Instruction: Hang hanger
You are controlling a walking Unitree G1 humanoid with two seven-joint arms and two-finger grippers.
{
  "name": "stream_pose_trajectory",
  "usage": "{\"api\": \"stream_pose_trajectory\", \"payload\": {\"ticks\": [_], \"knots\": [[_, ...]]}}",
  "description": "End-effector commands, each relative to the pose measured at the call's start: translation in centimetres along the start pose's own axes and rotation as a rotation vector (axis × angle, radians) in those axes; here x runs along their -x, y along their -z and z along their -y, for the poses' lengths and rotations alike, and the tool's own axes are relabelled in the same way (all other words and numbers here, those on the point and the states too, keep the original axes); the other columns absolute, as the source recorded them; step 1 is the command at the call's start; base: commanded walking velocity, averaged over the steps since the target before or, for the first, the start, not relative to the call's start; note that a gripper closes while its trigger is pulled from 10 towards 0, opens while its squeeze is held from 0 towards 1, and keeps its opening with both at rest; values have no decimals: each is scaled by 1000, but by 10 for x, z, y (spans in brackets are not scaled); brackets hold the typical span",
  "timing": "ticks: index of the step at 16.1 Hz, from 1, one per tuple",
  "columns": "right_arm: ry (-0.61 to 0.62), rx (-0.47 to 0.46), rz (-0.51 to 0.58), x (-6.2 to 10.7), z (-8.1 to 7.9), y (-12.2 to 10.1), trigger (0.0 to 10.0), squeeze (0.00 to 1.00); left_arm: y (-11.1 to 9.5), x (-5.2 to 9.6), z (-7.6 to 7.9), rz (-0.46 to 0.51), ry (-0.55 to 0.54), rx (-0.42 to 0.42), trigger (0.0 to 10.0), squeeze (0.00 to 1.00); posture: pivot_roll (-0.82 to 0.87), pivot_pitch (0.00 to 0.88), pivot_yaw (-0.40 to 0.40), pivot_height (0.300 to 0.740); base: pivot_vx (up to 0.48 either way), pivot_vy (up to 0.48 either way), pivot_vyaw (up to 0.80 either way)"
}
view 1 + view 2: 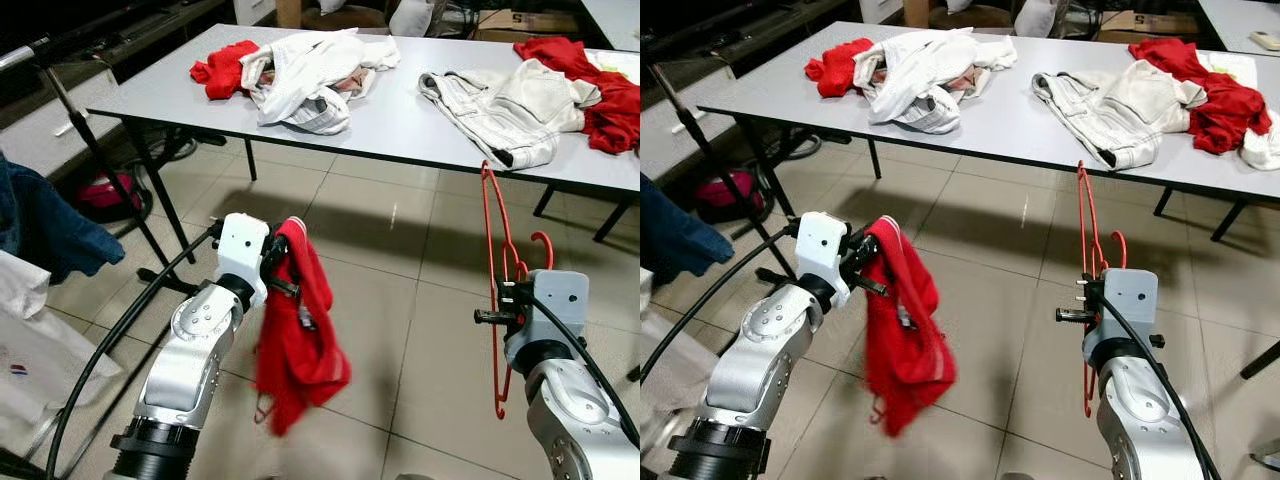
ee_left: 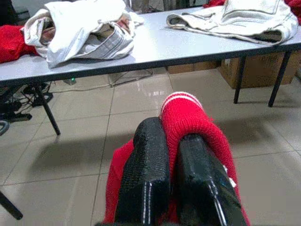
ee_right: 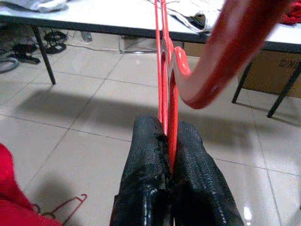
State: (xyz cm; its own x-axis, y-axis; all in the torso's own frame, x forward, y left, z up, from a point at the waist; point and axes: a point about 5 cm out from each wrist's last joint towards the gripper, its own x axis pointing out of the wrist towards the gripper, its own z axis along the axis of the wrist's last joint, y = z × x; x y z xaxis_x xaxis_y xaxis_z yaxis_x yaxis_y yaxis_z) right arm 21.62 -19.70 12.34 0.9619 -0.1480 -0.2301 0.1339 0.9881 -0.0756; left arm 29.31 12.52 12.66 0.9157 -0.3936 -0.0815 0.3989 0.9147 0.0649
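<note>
Right gripper (image 1: 1080,300) is clamped on the red hanger (image 1: 492,250), held on edge in the air before the table (image 1: 400,120), long axis near vertical, hook (image 1: 543,243) curling beside the wrist. Judged light, rigid, slick plastic; best gripped near the neck. Left gripper (image 1: 283,268) pinches a limp red garment (image 1: 300,350), hanging free.

No legible text; cardboard box (image 3: 275,70) print perhaps blurred.
</note>
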Motion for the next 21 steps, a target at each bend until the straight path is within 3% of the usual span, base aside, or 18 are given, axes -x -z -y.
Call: {"api": "stream_pose_trajectory", "payload": {"ticks": [1, 5, 7, 10, 13, 21], "knots": [[4, -2, 20, 2, -2, -3, 10000, 0, -11, -3, -4, 50, 4, -9, 10000, 0, -198, 0, 123, 740, 0, 0, 0], [17, -4, 17, 4, 1, -1, 10000, 0, -11, -4, -3, 48, -13, 3, 10000, 0, -193, 2, 115, 740, 0, 0, -800], [-33, 15, 51, 0, -4, -7, 10000, 0, -15, -5, -6, 84, -39, 23, 10000, 0, -184, 0, 105, 740, 0, 0, -259], [-93, 148, 71, -3, -13, -11, 10000, 0, -22, -8, -11, 119, -52, 42, 10000, 0, -185, 0, 103, 740, 340, 0, 0], [-142, 91, 126, 1, -16, -19, 10000, 0, -23, -9, -10, 127, -34, 48, 10000, 0, -194, 0, 108, 740, 404, 0, 0], [-176, 71, 161, 5, -21, -23, 10000, 0, -28, -9, -15, 139, -9, 47, 10000, 0, -197, 2, 118, 740, 416, 0, 0]]}}
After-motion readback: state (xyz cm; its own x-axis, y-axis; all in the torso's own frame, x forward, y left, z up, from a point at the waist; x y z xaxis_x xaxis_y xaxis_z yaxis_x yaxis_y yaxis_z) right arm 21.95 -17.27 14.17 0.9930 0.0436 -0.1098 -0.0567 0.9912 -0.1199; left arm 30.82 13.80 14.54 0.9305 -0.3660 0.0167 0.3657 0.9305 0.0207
